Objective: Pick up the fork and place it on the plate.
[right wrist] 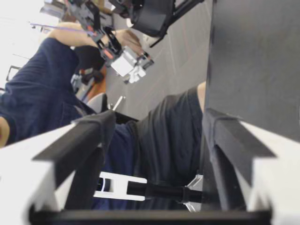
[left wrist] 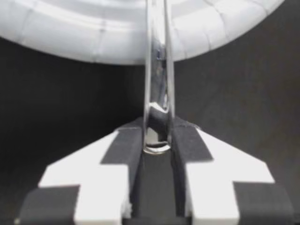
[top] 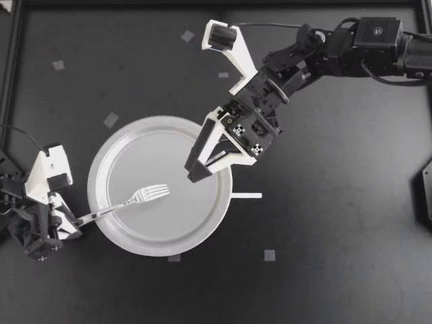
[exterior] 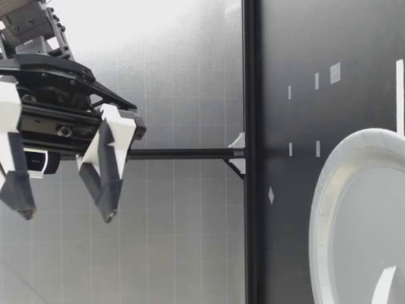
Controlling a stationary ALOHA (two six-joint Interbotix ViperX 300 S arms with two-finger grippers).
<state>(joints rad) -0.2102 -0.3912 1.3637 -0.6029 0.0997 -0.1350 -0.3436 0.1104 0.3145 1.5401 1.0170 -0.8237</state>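
the fork (top: 138, 198) is a slim, shiny metal one with curved tines. its tines are held over the flat middle of the plate (top: 121, 145), and its handle runs out across the rim nearest the left arm. whether the tines rest on the plate cannot be told. the handle's end is clamped between both fingers of the left gripper (top: 79, 219), which sits just outside the plate's rim. in the left wrist view the fork (left wrist: 158, 70) is seen from its flat side, a narrow polished strip pinched between the dark pads (left wrist: 122, 145) of the left gripper (left wrist: 157, 140), with the ribbed white plate (left wrist: 84, 33) ahead.

the plate is round, pale and matt, with a raised fluted rim. it lies on a dark, dull desk (top: 324, 202) marked with small grey tape squares (top: 111, 120); a thin white strip (top: 246, 196) lies just beside the rim on the right arm's side. most of the plate's middle is bare.

the right gripper (top: 202, 169) is held over the plate's rim on the side away from the fork's handle, apart from the tines, fingers spread and nothing between them. in the low view a gripper (exterior: 63, 208) is seen high above the desk, spread wide, with the plate (exterior: 329, 190) well below. in the right wrist view the right gripper (right wrist: 154, 140) is spread and a person (right wrist: 159, 131) in dark clothes is seen beyond.
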